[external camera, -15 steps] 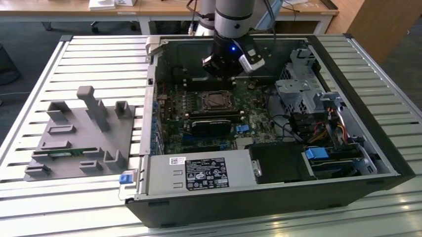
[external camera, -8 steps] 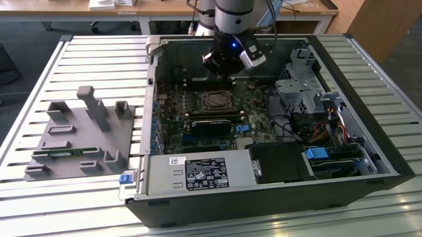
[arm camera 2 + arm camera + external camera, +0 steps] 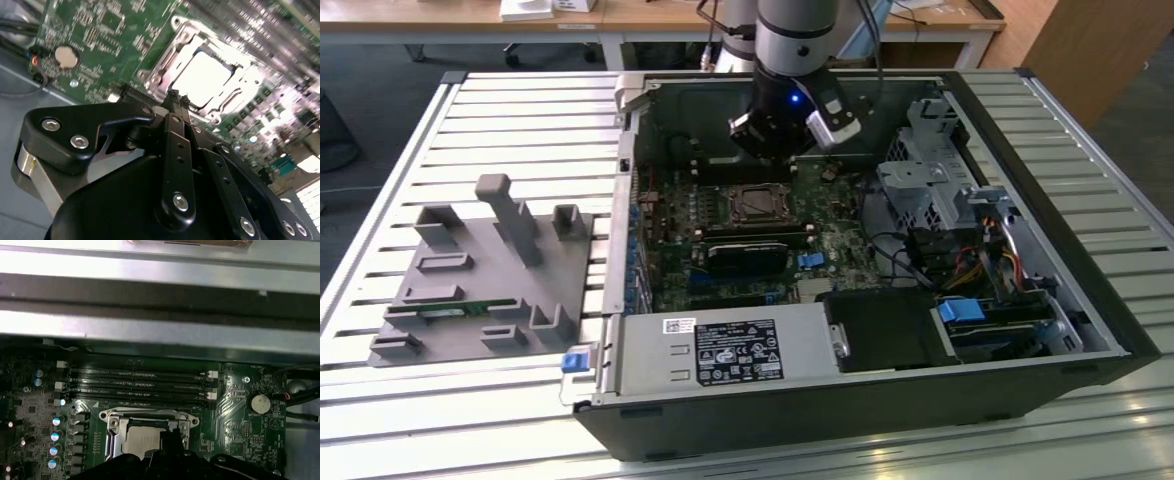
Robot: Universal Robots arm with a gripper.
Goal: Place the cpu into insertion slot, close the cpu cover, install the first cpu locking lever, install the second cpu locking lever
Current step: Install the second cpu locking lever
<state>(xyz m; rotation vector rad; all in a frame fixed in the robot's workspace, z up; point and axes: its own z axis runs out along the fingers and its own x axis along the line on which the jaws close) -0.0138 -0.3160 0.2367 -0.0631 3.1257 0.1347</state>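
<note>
CPU (image 3: 205,77), silver-topped, lies seated in the insertion slot (image 3: 161,64) on the green motherboard (image 3: 95,35), with the cpu cover (image 3: 235,90) closed down as a metal frame around it; both wrist views show this arrangement. Gripper (image 3: 178,98), nearest the second wrist camera, has its two slender black fingertips (image 3: 173,95) pressed together with nothing between them, poised just above the frame's near edge. Beyond the socket in the first wrist view run the long black memory slots (image 3: 140,382), and a round coin battery (image 3: 259,402) sits at about three o'clock from the socket. In the exterior view, the open computer case (image 3: 854,400) rests on a slatted surface (image 3: 454,400); the socket (image 3: 758,204) lies near the case's centre, and the gripper (image 3: 781,155) hangs at twelve o'clock from it, slightly farther from the camera. A grey fixture block (image 3: 480,290) stands at nine o'clock from the case, close beside it.
</note>
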